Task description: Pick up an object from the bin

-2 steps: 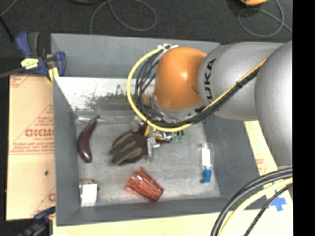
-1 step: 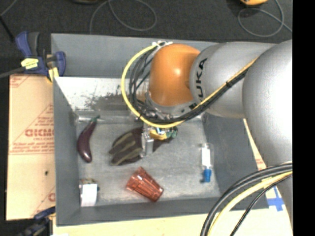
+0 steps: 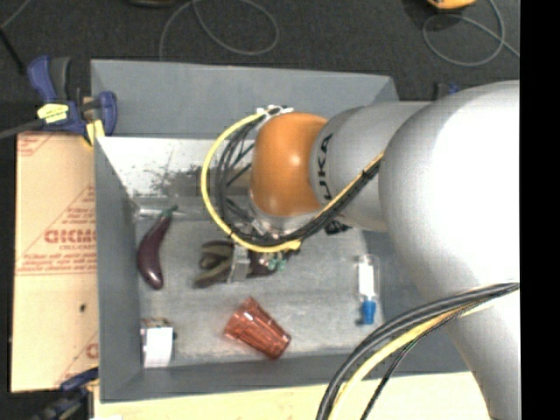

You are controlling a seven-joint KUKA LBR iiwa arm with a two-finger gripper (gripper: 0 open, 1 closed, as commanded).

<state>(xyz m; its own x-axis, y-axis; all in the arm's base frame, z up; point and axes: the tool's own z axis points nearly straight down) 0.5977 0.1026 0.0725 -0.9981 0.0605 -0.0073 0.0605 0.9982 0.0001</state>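
Observation:
My gripper (image 3: 255,262) hangs low in the middle of the bin, mostly hidden under the arm's orange cover. Right at its left side lies a dark olive-brown, lumpy thing (image 3: 212,264) on the bin floor, touching or nearly touching the gripper; I cannot tell whether it is held. A purple toy eggplant (image 3: 152,254) lies further left, near the left wall. A red see-through cup (image 3: 256,329) lies on its side in front of the gripper.
A white roll (image 3: 158,343) sits in the front left corner. A white tube with a blue cap (image 3: 367,291) lies near the right wall. The big arm covers the bin's right and back parts.

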